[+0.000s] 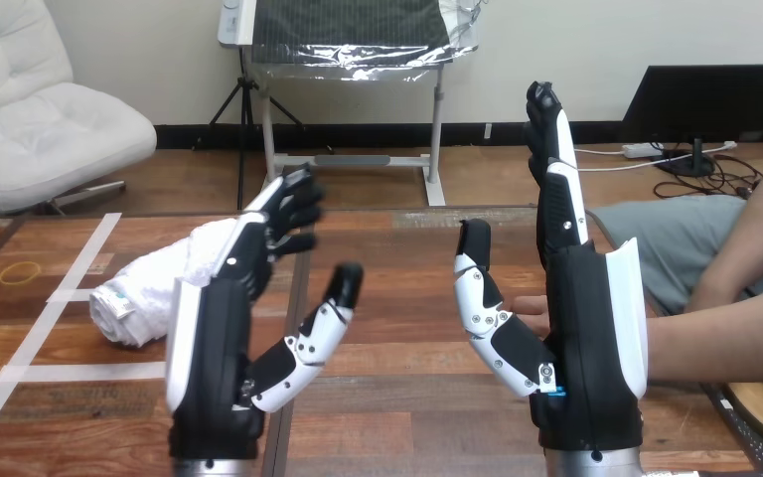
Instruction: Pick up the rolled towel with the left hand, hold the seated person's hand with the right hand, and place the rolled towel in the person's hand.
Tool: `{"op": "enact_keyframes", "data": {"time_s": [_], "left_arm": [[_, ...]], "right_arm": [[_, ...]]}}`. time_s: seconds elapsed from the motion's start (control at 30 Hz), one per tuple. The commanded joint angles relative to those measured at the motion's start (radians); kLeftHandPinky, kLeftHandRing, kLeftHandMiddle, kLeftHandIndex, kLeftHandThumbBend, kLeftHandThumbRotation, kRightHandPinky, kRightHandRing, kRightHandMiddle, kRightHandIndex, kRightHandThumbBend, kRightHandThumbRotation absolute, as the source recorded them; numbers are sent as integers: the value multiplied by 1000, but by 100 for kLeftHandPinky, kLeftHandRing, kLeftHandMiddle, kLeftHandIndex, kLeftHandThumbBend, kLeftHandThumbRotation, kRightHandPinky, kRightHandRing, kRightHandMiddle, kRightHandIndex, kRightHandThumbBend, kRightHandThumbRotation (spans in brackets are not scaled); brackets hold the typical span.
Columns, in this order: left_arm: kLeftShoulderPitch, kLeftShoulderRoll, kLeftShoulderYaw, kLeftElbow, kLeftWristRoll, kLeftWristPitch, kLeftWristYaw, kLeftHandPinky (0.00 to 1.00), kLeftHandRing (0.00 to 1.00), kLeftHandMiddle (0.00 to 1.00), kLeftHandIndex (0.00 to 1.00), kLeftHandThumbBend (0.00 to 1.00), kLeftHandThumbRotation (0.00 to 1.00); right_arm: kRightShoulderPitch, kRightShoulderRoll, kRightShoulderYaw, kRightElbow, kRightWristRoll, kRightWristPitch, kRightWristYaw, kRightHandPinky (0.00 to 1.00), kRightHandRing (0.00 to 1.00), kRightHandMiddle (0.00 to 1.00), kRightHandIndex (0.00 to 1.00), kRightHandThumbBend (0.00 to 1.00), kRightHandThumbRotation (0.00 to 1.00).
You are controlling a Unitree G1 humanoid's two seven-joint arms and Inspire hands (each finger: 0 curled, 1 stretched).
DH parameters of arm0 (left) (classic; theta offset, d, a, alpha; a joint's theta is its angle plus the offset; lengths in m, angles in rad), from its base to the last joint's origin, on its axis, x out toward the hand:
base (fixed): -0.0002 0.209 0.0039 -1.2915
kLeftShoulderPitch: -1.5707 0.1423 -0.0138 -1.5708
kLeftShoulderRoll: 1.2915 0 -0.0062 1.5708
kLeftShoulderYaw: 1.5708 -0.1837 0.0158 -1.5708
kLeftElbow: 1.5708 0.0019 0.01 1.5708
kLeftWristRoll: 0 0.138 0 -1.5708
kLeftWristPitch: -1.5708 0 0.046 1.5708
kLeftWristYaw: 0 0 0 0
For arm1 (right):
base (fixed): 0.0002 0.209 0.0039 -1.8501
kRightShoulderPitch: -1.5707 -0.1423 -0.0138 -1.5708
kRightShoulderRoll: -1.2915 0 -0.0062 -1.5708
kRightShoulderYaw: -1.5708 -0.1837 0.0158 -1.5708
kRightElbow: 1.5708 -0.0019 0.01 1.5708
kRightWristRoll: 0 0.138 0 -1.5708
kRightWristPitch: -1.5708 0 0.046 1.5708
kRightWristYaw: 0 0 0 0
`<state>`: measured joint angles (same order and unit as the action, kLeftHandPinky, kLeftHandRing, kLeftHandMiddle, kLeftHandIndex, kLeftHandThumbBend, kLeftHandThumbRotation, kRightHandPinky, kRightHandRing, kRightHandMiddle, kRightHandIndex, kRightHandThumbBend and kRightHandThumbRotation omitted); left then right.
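Observation:
A white rolled towel [154, 288] lies on the wooden table [397, 397] at the left, partly hidden behind my left hand [214, 358]. That hand is raised above the table with relaxed fingers and thumb spread, holding nothing. My right hand [581, 348] stands upright at the centre right, fingers straight up, thumb out to the left. The person's hand [529, 308] reaches in from the right behind my right hand; only its fingertips show between my thumb and palm, and I cannot tell if they touch.
White tape lines [65, 288] run across the table's left part, with a yellow rubber band [20, 270] near the left edge. The person's forearm [725, 343] lies across the table's right side.

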<state>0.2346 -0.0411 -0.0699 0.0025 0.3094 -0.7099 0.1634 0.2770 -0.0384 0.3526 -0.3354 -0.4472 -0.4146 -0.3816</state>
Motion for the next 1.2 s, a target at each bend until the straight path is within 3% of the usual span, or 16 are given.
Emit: {"op": "enact_keyframes", "data": {"time_s": [0.0,0.2,0.47,0.63,0.9,1.17], "left_arm": [[-58,60,126,-141,370,151,175,77,83,84,84,72,18],[-80,110,157,-188,510,273,207,71,81,85,85,78,19],[-113,154,175,-224,581,415,174,70,82,87,85,82,21],[-155,207,182,-214,616,497,149,71,82,87,85,83,20],[-213,283,180,-159,621,571,129,75,84,87,85,84,21],[-264,360,168,-60,620,592,166,77,84,87,85,83,27]], "right_arm": [[-48,28,-16,12,9,-19,12,100,100,100,100,0,0],[-51,29,-16,15,4,-14,11,100,100,100,100,0,0],[-53,29,-16,20,5,-16,11,100,100,100,100,0,0],[-53,31,-18,24,8,-17,13,100,100,100,100,0,0],[-52,35,-21,24,8,-15,17,100,100,100,100,0,0],[-53,38,-24,28,5,-15,19,100,100,100,100,0,0]]}}
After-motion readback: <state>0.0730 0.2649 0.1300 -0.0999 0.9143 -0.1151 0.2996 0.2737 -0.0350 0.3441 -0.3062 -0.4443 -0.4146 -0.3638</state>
